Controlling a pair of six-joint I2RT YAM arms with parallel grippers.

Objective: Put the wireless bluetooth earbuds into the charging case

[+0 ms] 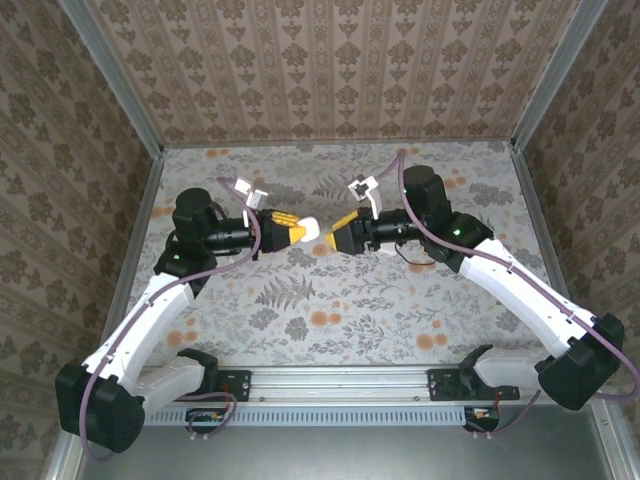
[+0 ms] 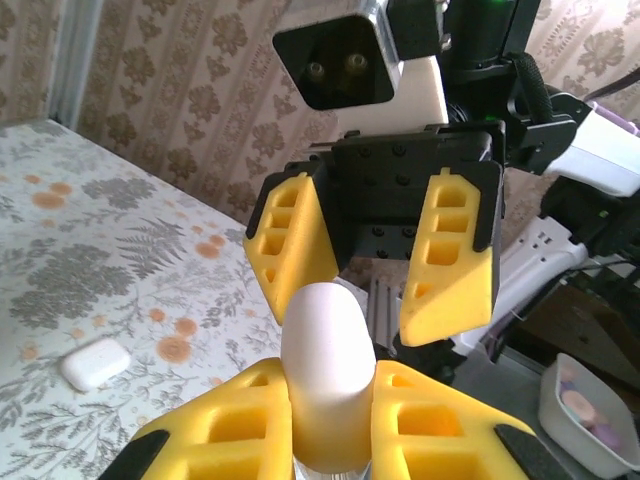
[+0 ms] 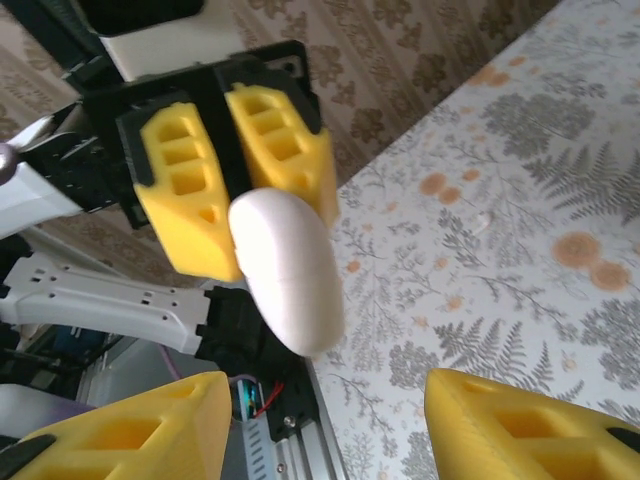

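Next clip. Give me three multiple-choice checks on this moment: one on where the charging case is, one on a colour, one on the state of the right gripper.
1. Where is the charging case?
A. Clamped in the left gripper, above the table
B. Lying flat on the table
C. Tucked under an arm

2. What colour are the fingers of both grippers?
A. Blue
B. Grey
C. Yellow

3. How do the jaws of the right gripper stand?
A. Shut on the case
B. Open, facing the case
C. Shut on nothing

Key:
1. A: both wrist views show the case pinched between the left fingers, off the surface.
2. C: each wrist view shows yellow fingers near and far.
3. B: its fingers stand well apart and do not press on the case.
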